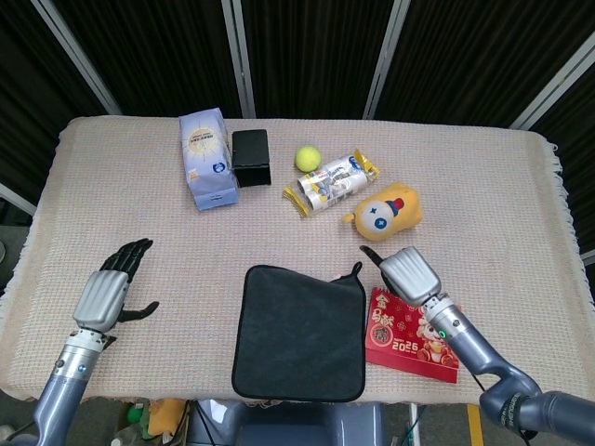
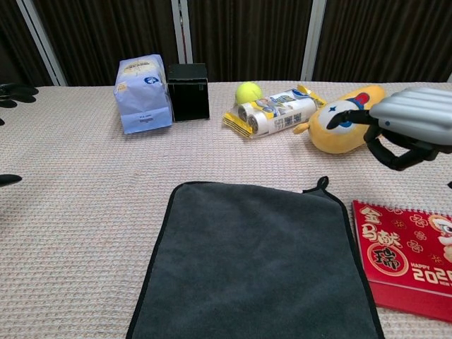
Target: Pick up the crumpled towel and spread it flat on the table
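Dark slatted panels with pale metal uprights close off the back of the room, and in front of them stands a table under a beige woven cloth.

Lying flat on it near the front edge, midway between the two arms, is the dark grey towel — spread out square, black-edged, with a small hanging loop at its far right corner.

Just right of the towel sits a red 2026 calendar, its far right part under the right forearm. Further back, a pale blue packet stands beside a black box. A yellow plush toy lies on its side to the right, with a wrapped snack pack next to it and a tennis ball just behind that.

The right hand hovers just past the towel's loop corner, between towel and plush toy, touching neither; its silver back faces up and its index finger is stretched out, the other dark fingers curled downward and inward with nothing in them — the chest view shows the thumb tucked beneath. The left hand is well apart from the towel near the table's left side, back upward, fingers stretched forward and spread, thumb out to the side, holding nothing.
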Controlling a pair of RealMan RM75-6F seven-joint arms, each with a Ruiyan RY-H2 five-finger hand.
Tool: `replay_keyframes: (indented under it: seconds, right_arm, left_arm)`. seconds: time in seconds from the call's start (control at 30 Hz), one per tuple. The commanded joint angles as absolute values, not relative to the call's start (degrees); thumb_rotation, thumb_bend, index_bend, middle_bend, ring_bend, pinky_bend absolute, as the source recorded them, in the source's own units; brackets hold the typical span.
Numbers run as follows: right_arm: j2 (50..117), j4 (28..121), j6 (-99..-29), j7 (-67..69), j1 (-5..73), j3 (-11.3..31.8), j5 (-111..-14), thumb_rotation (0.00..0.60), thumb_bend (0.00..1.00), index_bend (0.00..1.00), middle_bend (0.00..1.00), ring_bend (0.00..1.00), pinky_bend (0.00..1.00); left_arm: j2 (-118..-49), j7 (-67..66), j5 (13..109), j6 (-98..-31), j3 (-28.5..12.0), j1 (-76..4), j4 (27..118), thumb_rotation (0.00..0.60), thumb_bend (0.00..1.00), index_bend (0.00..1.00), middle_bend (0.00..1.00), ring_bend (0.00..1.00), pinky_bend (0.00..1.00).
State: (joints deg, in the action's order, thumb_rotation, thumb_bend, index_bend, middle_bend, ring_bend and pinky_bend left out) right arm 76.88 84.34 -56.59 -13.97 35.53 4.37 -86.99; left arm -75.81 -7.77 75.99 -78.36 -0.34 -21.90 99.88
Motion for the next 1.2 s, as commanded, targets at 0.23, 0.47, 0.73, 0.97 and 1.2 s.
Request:
replay_keyframes:
  seconds: [0.23,0.47,0.73,0.97,1.2]
  right_arm:
    - [78.8,83.9,-50.4,-18.8,38.0,1.2,-87.2,0.600,0.77,0.15,0.71,0.82,0.74]
    - [81.1,84.2,-48.7,-24.0,38.5,1.4,-83.9,0.600,0.77,0.15,0.71,0.82,0.74]
    - [82.6,84.0,-47.3,-27.5,38.9,1.3,-81.1,0.600,0.77,0.19,0.71,0.82,0.74]
    - [83.5,83.5,-46.0,-30.0,39.4,1.2,-77.8,0.600,0.77,0.22,0.71,0.82,0.74]
    - [84.2,82.4,-47.4,-32.3,39.1,1.2,-76.3,0.600,0.77,0.23,0.71,0.82,0.74]
  left_arm:
    - [-75.4,-8.5,77.1,-77.7,-1.0,-21.4,100.8,0.600,0.16,0.01,0.04,0.05,0.16]
    - [-74.2,-7.4,77.1,-76.6,-1.7,-21.0,101.9,0.600,0.16,0.01,0.04,0.05,0.16]
    - [-73.7,-7.0,77.6,-76.3,-1.9,-20.3,102.7,0.600,0.16,0.01,0.04,0.05,0.16]
    - [-73.5,-6.0,78.5,-76.6,-2.4,-19.7,102.5,0.600,0.16,0.01,0.04,0.05,0.16]
    - [-73.7,-6.1,78.9,-76.2,-2.6,-19.5,102.4,0.600,0.16,0.01,0.04,0.05,0.16]
